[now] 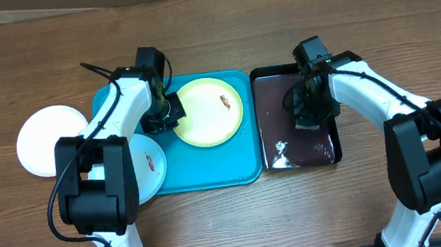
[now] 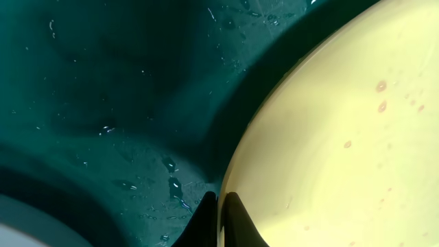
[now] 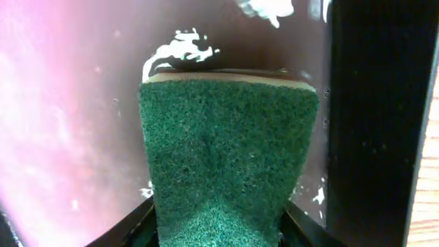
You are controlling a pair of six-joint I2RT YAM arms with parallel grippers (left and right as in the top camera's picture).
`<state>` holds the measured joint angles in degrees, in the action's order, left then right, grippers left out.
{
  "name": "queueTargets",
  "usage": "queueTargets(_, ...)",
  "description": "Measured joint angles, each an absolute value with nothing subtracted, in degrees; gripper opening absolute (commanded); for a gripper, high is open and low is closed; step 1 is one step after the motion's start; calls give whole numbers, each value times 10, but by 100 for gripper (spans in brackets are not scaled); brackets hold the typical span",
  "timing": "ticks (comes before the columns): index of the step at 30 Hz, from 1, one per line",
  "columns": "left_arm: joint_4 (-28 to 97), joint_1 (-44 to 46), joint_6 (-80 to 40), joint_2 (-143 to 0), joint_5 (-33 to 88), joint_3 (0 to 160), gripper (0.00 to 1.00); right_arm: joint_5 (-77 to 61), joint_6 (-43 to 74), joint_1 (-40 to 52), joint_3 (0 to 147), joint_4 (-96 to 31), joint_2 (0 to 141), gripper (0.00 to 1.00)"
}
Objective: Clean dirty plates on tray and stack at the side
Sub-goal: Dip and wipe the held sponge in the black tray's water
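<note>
Left end effector (image 1: 170, 111) is clenching the rim of the yellow-green plate (image 1: 211, 112). The worktop (image 1: 233, 223) is carrying the tray (image 1: 218, 170), holding that plate and the pale blue plate (image 1: 148, 162), partly under the left arm (image 1: 111, 128). The black pan (image 1: 271, 92) is lying just beside it, the white plate (image 1: 41, 141) off the opposite side. Right end effector (image 1: 311, 116) is gripping a sponge (image 3: 226, 151) over the pan.

Plate (image 1: 211, 110) on tray (image 1: 209, 169), left of pan (image 1: 272, 92)

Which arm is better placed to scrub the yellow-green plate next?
Right. The right gripper holds the green sponge over the black pan, beside the tray. The left gripper pinches the yellow-green plate at its rim, so it can only steady it.
</note>
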<state>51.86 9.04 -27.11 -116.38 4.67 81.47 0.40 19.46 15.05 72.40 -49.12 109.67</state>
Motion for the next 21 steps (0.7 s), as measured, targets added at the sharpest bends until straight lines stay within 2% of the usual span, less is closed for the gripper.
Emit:
queueTargets(17,518,90,-271,-1164,46,815,4,4,195,150,721,-484,1097,47)
queueTargets(18,518,90,-271,-1164,46,815,4,4,195,150,721,-484,1097,45)
queueTargets(21,518,90,-271,-1164,46,815,4,4,195,150,720,-482,1097,26)
